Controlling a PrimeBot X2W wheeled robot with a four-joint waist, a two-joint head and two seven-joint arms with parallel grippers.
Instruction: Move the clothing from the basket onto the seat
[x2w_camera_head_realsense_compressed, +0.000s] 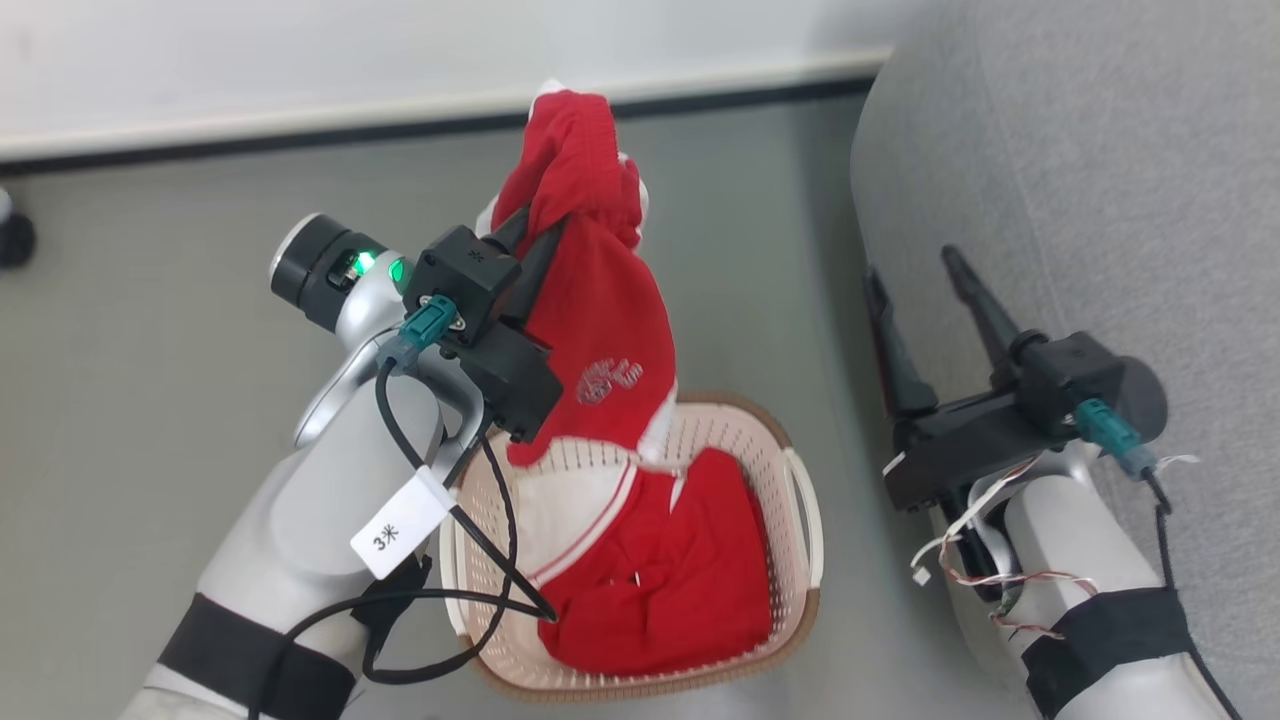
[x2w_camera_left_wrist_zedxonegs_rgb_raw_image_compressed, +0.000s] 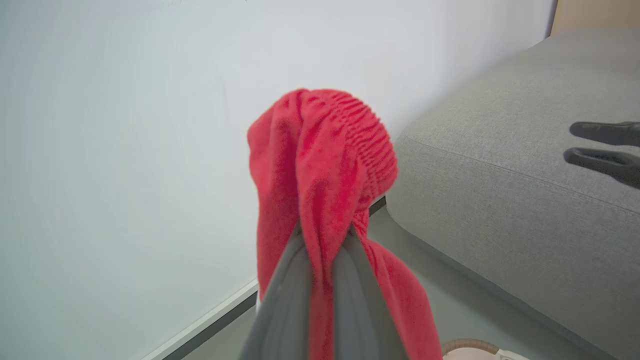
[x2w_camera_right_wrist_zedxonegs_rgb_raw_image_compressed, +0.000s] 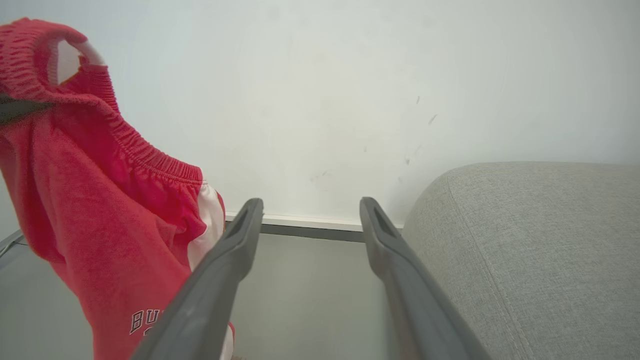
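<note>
My left gripper (x2w_camera_head_realsense_compressed: 530, 235) is shut on red shorts (x2w_camera_head_realsense_compressed: 590, 300) with an elastic waistband, held up above the basket (x2w_camera_head_realsense_compressed: 805, 520). The shorts hang down with a pale logo facing me; in the left wrist view the red shorts (x2w_camera_left_wrist_zedxonegs_rgb_raw_image_compressed: 320, 165) bunch between the fingers (x2w_camera_left_wrist_zedxonegs_rgb_raw_image_compressed: 285, 295). More red clothing (x2w_camera_head_realsense_compressed: 660, 570) with white trim lies inside the cream basket on the floor. The grey sofa seat (x2w_camera_head_realsense_compressed: 1100, 170) stands at the right. My right gripper (x2w_camera_head_realsense_compressed: 912, 272) is open beside the sofa's edge; its fingers (x2w_camera_right_wrist_zedxonegs_rgb_raw_image_compressed: 220, 280) are spread with nothing between them, the red shorts (x2w_camera_right_wrist_zedxonegs_rgb_raw_image_compressed: 90, 215) to their left.
A white wall with a dark-edged skirting board (x2w_camera_head_realsense_compressed: 300, 125) runs along the far side. Grey floor (x2w_camera_head_realsense_compressed: 150, 330) lies left of the basket. A black cable with a white tag (x2w_camera_head_realsense_compressed: 400, 525) loops from my left arm over the basket rim.
</note>
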